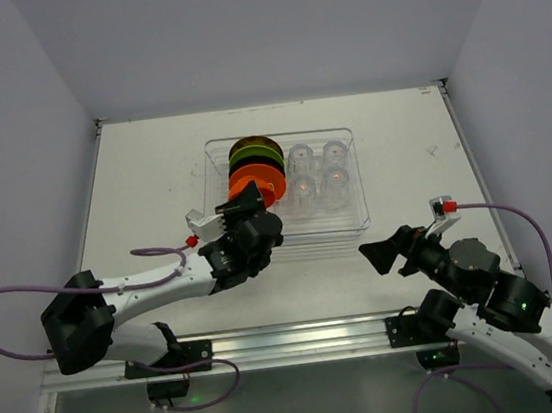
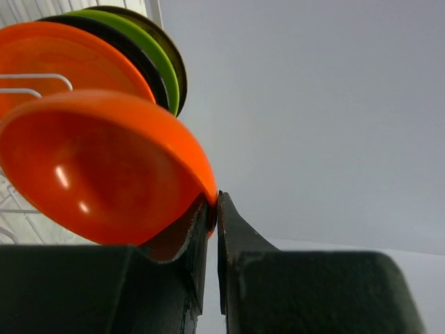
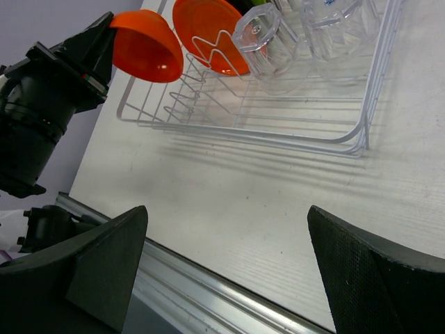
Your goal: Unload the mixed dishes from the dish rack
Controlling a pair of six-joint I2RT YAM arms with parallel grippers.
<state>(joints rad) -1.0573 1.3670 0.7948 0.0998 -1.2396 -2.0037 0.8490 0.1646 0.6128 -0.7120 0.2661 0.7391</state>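
A small glossy orange bowl hangs tilted over the near left part of the clear dish rack. My left gripper is shut on the bowl's rim, and it also shows in the top view. Behind the bowl, an orange plate, a black plate and a green plate stand on edge in the wire dividers. Several clear glasses sit in the rack's right half. My right gripper stands wide open over bare table at the near right, holding nothing.
The rack's white wire dividers run along its left side. An aluminium rail lines the table's front edge. Grey walls close in the back and both sides.
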